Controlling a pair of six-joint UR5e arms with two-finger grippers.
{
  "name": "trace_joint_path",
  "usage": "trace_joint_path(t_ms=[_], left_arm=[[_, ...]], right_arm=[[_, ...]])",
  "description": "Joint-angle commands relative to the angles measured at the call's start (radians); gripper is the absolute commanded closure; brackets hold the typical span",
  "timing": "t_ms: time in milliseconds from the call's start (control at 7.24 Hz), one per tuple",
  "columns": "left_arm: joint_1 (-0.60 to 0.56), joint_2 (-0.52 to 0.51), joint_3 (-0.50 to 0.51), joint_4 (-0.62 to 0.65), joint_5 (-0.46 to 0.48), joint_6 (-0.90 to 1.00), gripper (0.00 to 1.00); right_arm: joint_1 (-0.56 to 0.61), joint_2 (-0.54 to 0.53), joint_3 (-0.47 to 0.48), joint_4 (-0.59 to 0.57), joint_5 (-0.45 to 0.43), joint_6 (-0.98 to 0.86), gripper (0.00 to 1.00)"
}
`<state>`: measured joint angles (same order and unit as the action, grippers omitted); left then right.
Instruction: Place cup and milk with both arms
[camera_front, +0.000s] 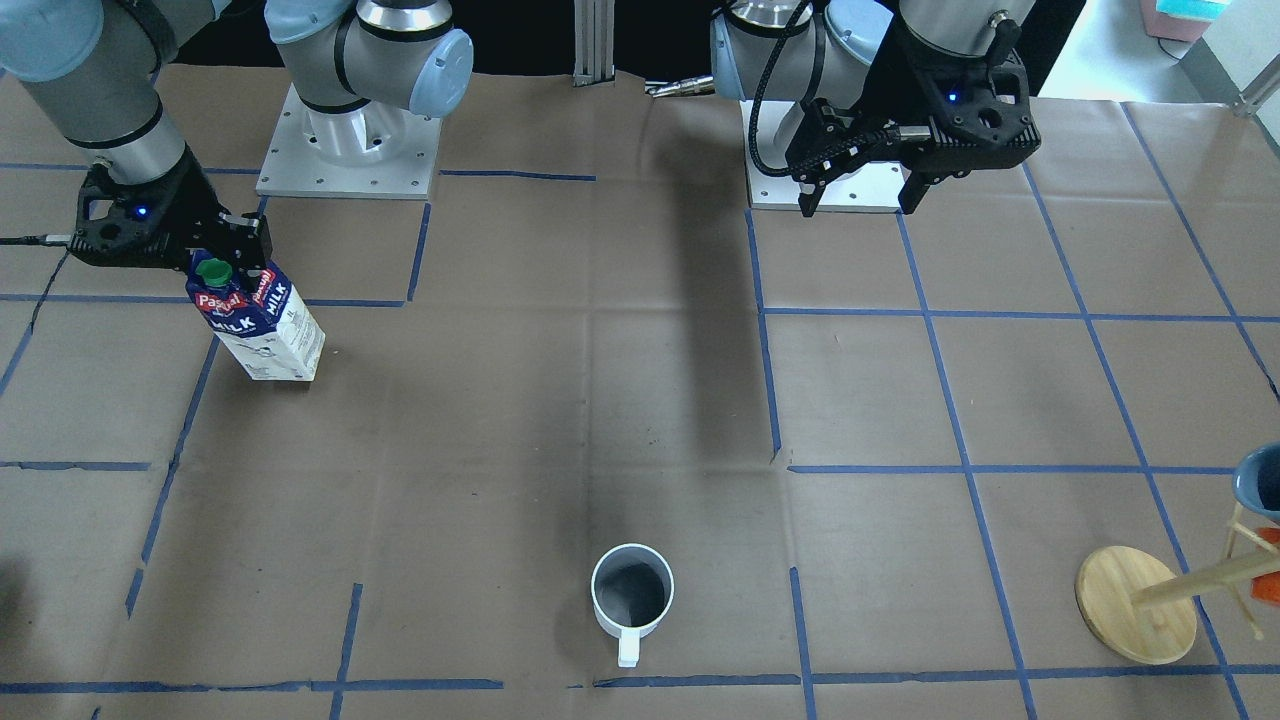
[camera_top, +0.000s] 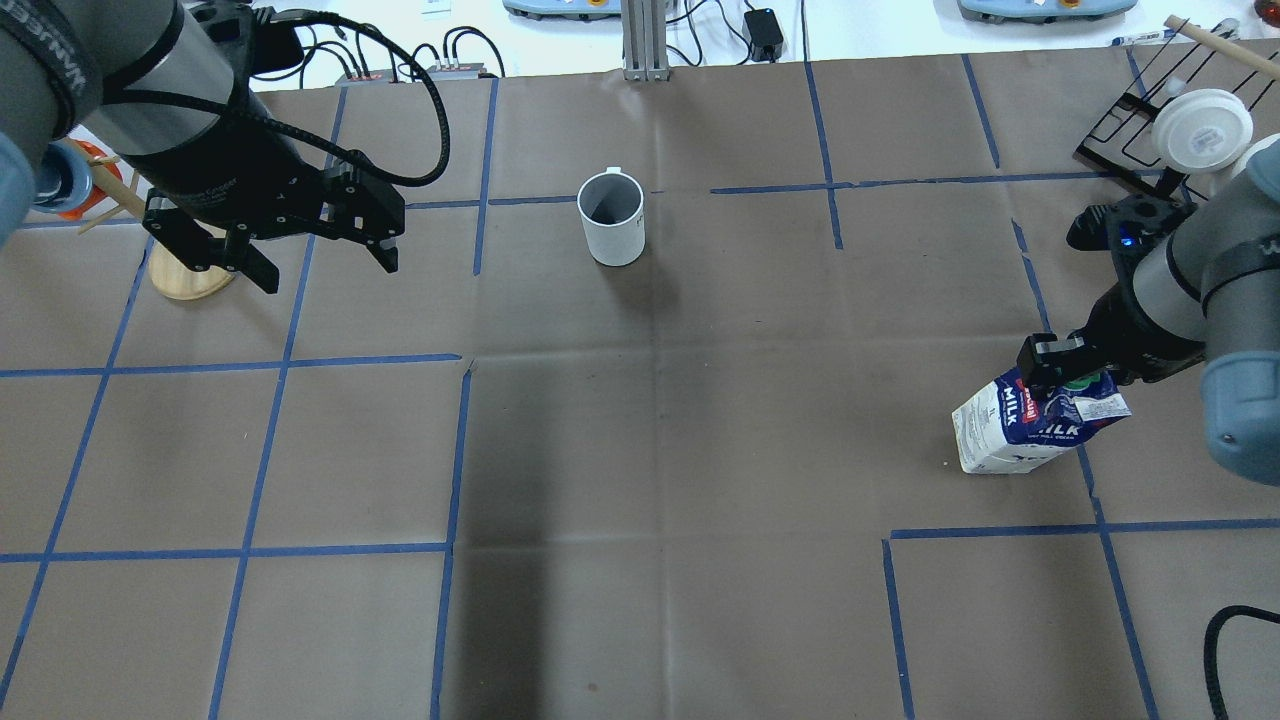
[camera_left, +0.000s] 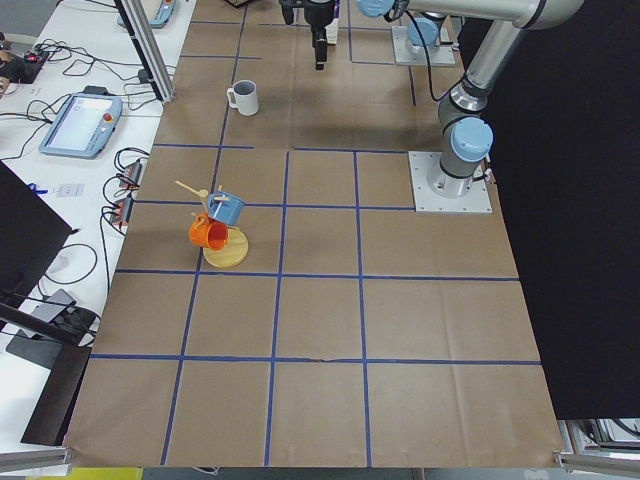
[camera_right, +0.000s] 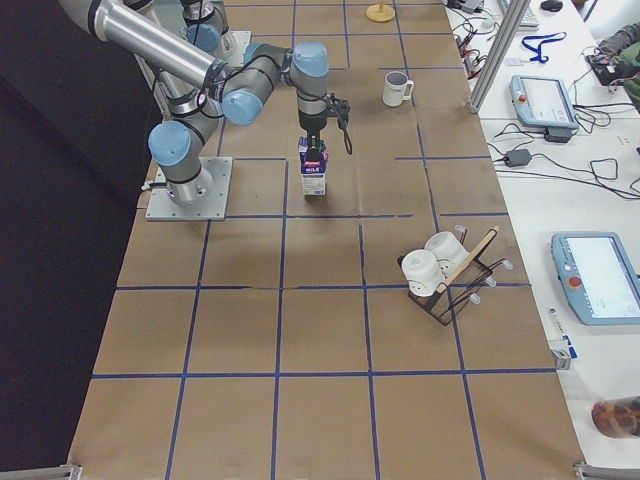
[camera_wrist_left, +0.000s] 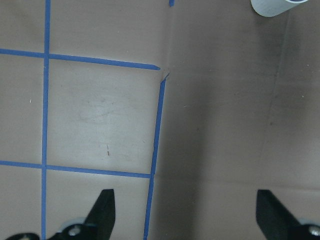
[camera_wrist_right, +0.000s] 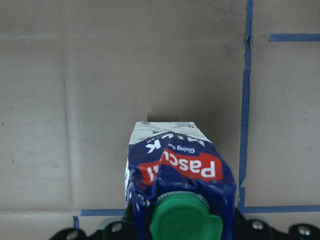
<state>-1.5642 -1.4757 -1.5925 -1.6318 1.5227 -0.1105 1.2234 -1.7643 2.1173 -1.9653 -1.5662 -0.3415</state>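
The milk carton (camera_front: 262, 325), with a blue top and green cap, stands upright on the table at my right side; it also shows in the overhead view (camera_top: 1010, 425). My right gripper (camera_front: 222, 262) is shut on its gable top. In the right wrist view the carton (camera_wrist_right: 175, 160) fills the space between the jaws. The white cup (camera_front: 632, 597) stands upright in the far middle of the table, handle pointing away from me, and shows in the overhead view (camera_top: 612, 220). My left gripper (camera_top: 320, 262) is open and empty, hovering left of the cup and well apart from it.
A wooden mug tree (camera_top: 185, 275) with a blue and an orange mug stands at the far left, well away from my left gripper. A black wire rack (camera_top: 1130, 130) with white cups sits at the far right. Blue tape lines grid the brown table cover.
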Motion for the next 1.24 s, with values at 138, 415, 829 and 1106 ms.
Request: trace_joint_path(t_ms=[138,415,829,1106], left_arm=[[0.001,-0.005,0.002,0.001,0.001,-0.003,0.00],[0.003,-0.006,0.002,0.003,-0.001,-0.006,0.00],[0.004,-0.006,-0.001,0.001,-0.001,-0.005,0.00],[0.004,-0.005,-0.001,0.001,-0.001,-0.003,0.00]], right_arm=[[0.011,0.020,-0.191,0.107,0.011,-0.002,0.44],[0.107,0.101,-0.299,0.138,0.045,0.051,0.44],[0.348,0.398,-0.633,0.193,0.006,0.235,0.44],[0.500,0.643,-0.903,0.253,0.003,0.376,0.44]])
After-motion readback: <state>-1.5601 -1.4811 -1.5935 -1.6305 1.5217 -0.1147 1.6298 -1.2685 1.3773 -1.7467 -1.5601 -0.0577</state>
